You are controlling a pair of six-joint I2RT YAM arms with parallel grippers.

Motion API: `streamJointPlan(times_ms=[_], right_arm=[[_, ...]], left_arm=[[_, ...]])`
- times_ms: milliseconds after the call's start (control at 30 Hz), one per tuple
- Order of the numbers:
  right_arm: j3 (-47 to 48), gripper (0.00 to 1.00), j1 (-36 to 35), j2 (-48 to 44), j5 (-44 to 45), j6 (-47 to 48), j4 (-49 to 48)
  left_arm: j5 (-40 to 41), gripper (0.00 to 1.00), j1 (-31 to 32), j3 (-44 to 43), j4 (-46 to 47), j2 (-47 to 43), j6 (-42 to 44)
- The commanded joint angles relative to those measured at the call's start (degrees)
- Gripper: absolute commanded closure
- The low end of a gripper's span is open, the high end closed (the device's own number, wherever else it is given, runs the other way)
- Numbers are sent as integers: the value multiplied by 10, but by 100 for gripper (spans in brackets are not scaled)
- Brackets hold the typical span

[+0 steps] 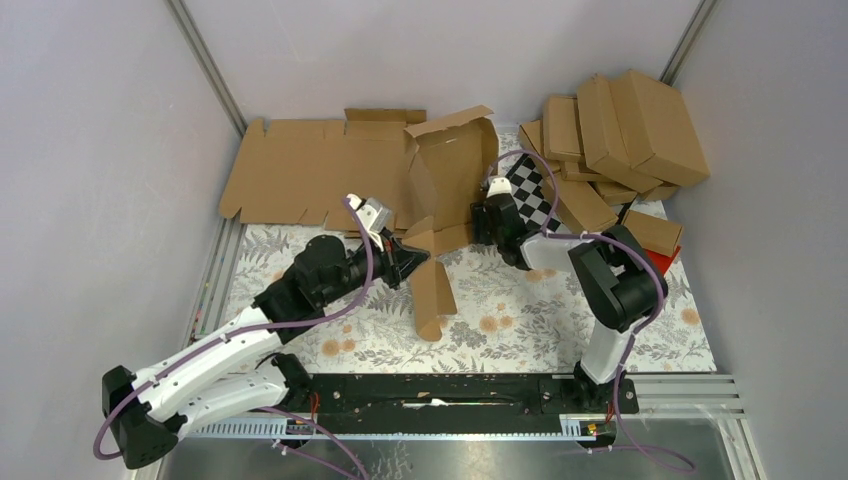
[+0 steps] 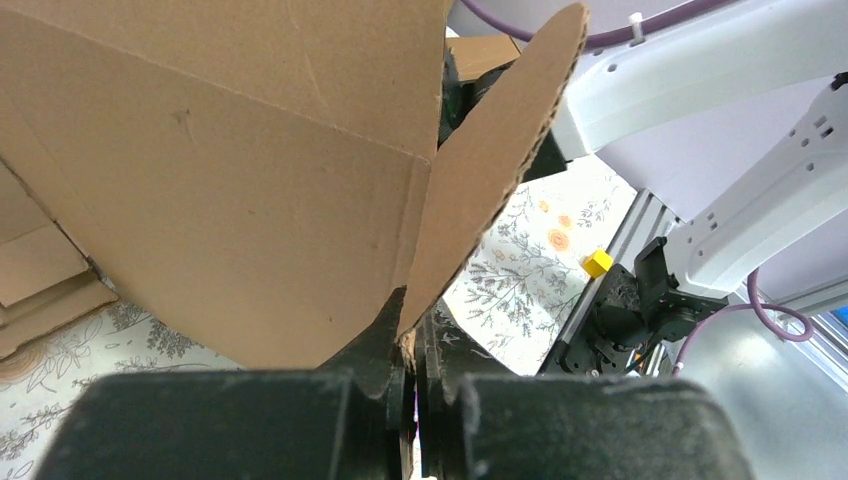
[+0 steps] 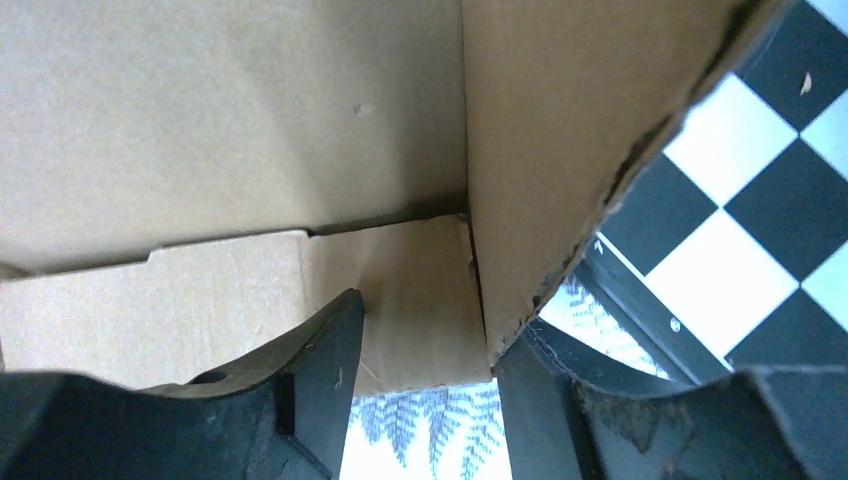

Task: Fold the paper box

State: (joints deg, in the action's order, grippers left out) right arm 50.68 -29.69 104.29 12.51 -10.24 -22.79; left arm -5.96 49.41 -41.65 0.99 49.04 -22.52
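Observation:
The paper box point(image 1: 450, 165) is a brown corrugated carton, half raised at the table's middle back, with one long flap point(image 1: 432, 290) hanging toward the front. My left gripper point(image 1: 415, 262) is shut on the edge of that flap. In the left wrist view its jaws point(image 2: 415, 350) pinch the cardboard point(image 2: 230, 220) where two panels meet. My right gripper point(image 1: 483, 222) is at the box's right wall. In the right wrist view it point(image 3: 430, 330) stands open, with the wall's edge point(image 3: 540, 150) by the right finger and a panel point(image 3: 410, 290) in the gap.
A flat cardboard blank point(image 1: 300, 170) lies at the back left. Several folded boxes point(image 1: 620, 130) are stacked at the back right, over a checkered board point(image 1: 535, 195) that also shows in the right wrist view point(image 3: 760, 190). A red block point(image 1: 662, 258) lies at the right. A floral cloth point(image 1: 520, 310) covers the table.

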Motion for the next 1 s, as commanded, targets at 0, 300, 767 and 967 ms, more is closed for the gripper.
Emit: streamJointPlan(times_ms=[0, 300, 767, 967], right_arm=[[-48, 46, -2, -56, -9, -18, 49], [-113, 41, -3, -123, -16, -27, 31], [-58, 0, -2, -91, -79, 39, -32], [-26, 0, -2, -49, -55, 50, -36]], left_arm=[[-2, 100, -3, -7, -42, -14, -8], [-62, 100, -1, 4, -43, -28, -3], [-56, 100, -1, -9, -41, -14, 6], [-58, 100, -2, -17, -42, -7, 9]])
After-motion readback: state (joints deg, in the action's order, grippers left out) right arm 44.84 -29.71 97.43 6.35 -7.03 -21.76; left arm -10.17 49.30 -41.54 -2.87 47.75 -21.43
